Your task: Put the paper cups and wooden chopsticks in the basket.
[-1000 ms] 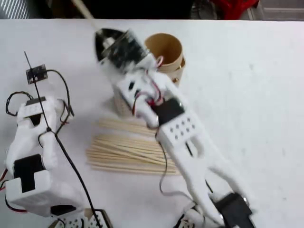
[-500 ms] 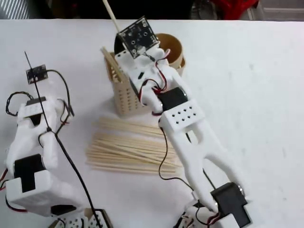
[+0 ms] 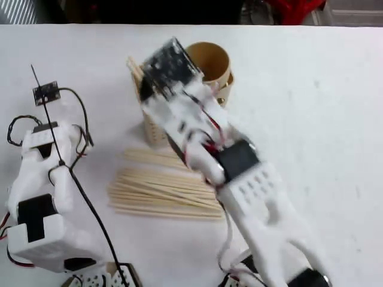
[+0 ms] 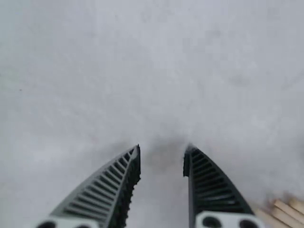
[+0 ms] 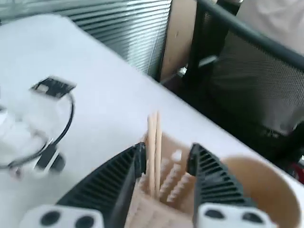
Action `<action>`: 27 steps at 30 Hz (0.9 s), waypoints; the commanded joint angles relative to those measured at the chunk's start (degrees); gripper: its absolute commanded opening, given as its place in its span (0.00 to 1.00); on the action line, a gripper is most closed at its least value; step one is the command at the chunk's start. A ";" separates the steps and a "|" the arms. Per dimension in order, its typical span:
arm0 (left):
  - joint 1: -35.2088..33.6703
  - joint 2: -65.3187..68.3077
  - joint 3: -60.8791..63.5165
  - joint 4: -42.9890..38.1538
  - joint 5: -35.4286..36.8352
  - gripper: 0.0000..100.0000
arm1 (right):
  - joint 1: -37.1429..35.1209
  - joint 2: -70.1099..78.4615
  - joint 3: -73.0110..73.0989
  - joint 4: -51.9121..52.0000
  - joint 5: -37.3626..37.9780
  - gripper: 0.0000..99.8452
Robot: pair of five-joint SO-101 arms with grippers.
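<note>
A tan perforated basket [image 3: 152, 128] stands at the table's middle back, with a few wooden chopsticks [image 3: 135, 70] leaning in its far left corner. In the basket's right part are stacked paper cups [image 3: 210, 61]. A loose pile of chopsticks [image 3: 158, 186] lies in front of the basket. In the right wrist view my right gripper [image 5: 166, 152] hangs open just above the basket [image 5: 164, 199], and two upright chopsticks [image 5: 153, 142] stand free between its fingers, the cup [image 5: 256, 183] beside. My left gripper [image 4: 162, 152] is open over bare table, chopstick ends [image 4: 285, 209] nearby.
The left arm [image 3: 36, 179] rests folded at the table's left with a black cable and a small circuit board [image 3: 46, 92]. The right arm [image 3: 239, 173] crosses over the pile's right end. Bare white table [image 3: 311, 119] lies to the right.
The chopstick held high over the table's far edge has gone down into the basket. The right gripper let go and the right arm drew back toward the near side. Left arm unmoved.
</note>
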State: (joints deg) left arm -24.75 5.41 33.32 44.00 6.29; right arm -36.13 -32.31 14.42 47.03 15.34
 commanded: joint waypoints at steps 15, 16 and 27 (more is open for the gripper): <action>0.48 -0.13 -0.53 -1.05 0.44 0.17 | -7.96 12.97 24.44 10.24 22.15 0.16; 0.48 -0.13 -0.53 -1.05 0.44 0.17 | -8.04 14.46 25.93 7.25 22.51 0.16; 0.75 -0.13 -0.53 -0.97 0.44 0.17 | -11.03 28.88 27.69 -3.47 22.68 0.15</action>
State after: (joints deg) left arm -24.75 5.41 33.32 44.00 6.29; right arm -46.68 -5.49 42.37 45.71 37.67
